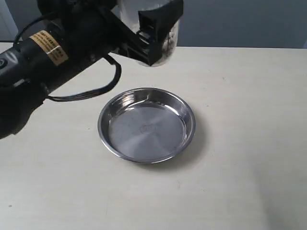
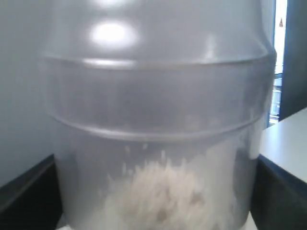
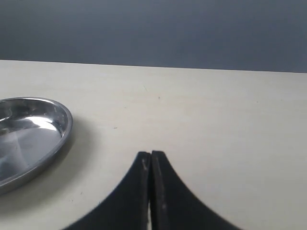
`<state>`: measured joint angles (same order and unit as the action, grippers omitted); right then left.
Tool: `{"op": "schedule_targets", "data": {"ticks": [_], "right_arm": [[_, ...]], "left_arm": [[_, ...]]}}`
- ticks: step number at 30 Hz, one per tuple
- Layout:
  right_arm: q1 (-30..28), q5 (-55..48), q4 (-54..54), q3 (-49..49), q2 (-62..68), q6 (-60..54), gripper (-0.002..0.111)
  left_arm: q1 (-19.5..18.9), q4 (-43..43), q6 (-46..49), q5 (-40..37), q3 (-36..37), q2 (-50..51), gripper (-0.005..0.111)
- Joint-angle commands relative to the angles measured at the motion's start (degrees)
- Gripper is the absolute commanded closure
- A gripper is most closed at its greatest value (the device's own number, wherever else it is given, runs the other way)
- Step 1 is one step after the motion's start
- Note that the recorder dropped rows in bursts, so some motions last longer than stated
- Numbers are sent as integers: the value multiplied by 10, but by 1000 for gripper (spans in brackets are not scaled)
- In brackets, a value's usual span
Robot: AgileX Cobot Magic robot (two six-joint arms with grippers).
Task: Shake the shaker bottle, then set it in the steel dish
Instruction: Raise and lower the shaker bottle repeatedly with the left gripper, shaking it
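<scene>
The left gripper pinches the shaker bottle by its sides and holds it in the air near the far edge of the counter. That is beyond the steel dish, which sits about mid-counter. In the left wrist view the granules look blurred and tossed, so I judge the shaking is under way. To do it well: short, firm strokes, bottle upright (its cap is out of view), no easing of the pinch. Only 1 arm works. The right gripper has its fingers pressed together, low over the counter, apart from the dish.
</scene>
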<state>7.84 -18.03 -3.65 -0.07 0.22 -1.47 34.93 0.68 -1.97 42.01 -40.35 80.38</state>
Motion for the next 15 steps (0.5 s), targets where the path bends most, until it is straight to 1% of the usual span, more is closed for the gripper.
{"op": "schedule_targets", "data": {"ticks": [1,2,4,5,6,7,8,10,12,13,15], "right_arm": [[2,5,0,1,-2,0,109],[2,5,0,1,-2,0,109],[2,5,0,1,-2,0,109],[2,5,0,1,-2,0,109],[2,5,0,1,-2,0,109],[2,5,0,1,-2,0,109],[2,5,0,1,-2,0,109],[2,5,0,1,-2,0,109],[2,5,0,1,-2,0,109],[2,5,0,1,-2,0,109],[2,5,0,1,-2,0,109]], "left_arm": [[-7,-65,-27,-13,80,130,106],[-7,-36,-45,11,90,134,106],[-6,16,-65,66,88,107,106],[-6,33,-70,107,78,83,106],[-6,33,-70,121,67,55,106],[-6,33,-68,123,54,31,106],[-6,33,-57,99,36,0,106],[-6,14,-29,48,21,-19,106],[-6,-17,-8,3,30,-11,106],[-6,-29,-5,-3,41,3,106],[-6,-32,-5,12,61,28,106]]}}
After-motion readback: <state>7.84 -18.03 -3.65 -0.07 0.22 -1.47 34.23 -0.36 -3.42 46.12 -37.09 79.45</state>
